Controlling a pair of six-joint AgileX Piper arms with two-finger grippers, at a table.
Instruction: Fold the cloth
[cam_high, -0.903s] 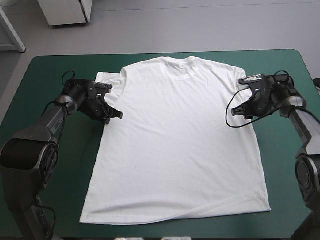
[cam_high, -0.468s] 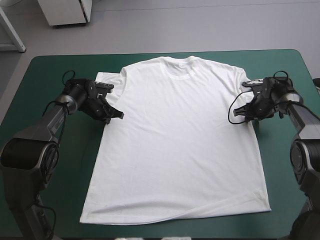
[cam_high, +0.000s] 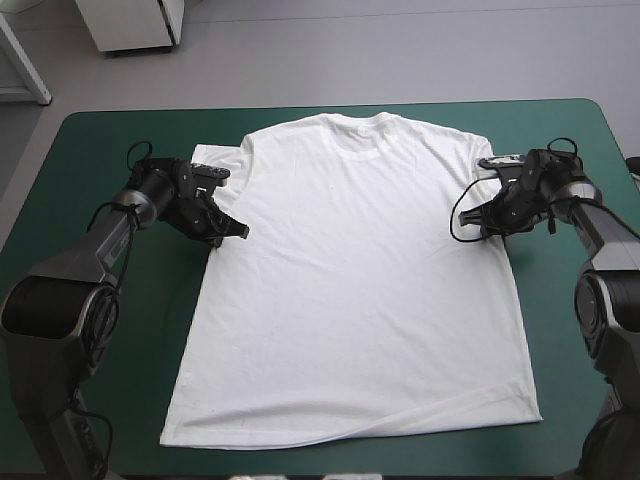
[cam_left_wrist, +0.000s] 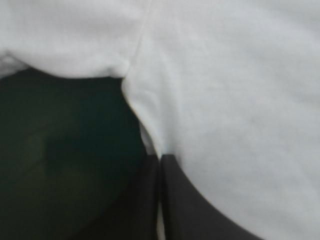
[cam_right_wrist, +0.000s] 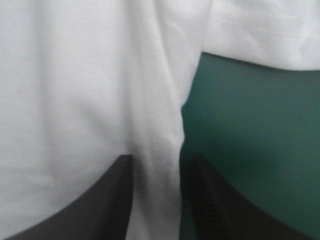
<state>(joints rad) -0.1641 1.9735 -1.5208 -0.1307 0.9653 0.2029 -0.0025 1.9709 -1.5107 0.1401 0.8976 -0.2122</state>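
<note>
High view, nearest you: the T-shirt (cam_high: 350, 290) lies spread flat on the teal-green cover (cam_high: 100, 160). Its hem (cam_high: 350, 428) runs along the table's near edge with a shallow ripple toward the right corner, and nothing down there has shifted from the earlier pictures. The change is farther up, at armpit level. Your left gripper (cam_high: 232, 230) sits where it did just before, at the side seam under the left sleeve (cam_high: 212, 160). In the left wrist view its black fingers meet in one arch with a thin white line of fabric between them, so it already has its pinch on the shirt's edge. Your right gripper (cam_high: 466, 217) is the one that moved: earlier it hung at the outer margin of the shirt's right side, and now it has edged inward under the right sleeve (cam_high: 478, 150). In the right wrist view its fingers stand well apart, with the shirt's side edge running up between them, white cloth to one side and cover to the other. It is spread and not yet clamped. Your left side looks ready for the fold, and your right is lined up but lacks its hold. The next move calls for those fingers to come together on that edge before any lift, or the shirt will likely rise lopsided. Beyond both grippers, the collar (cam_high: 362, 128) lies flat toward the far edge, undisturbed.
</note>
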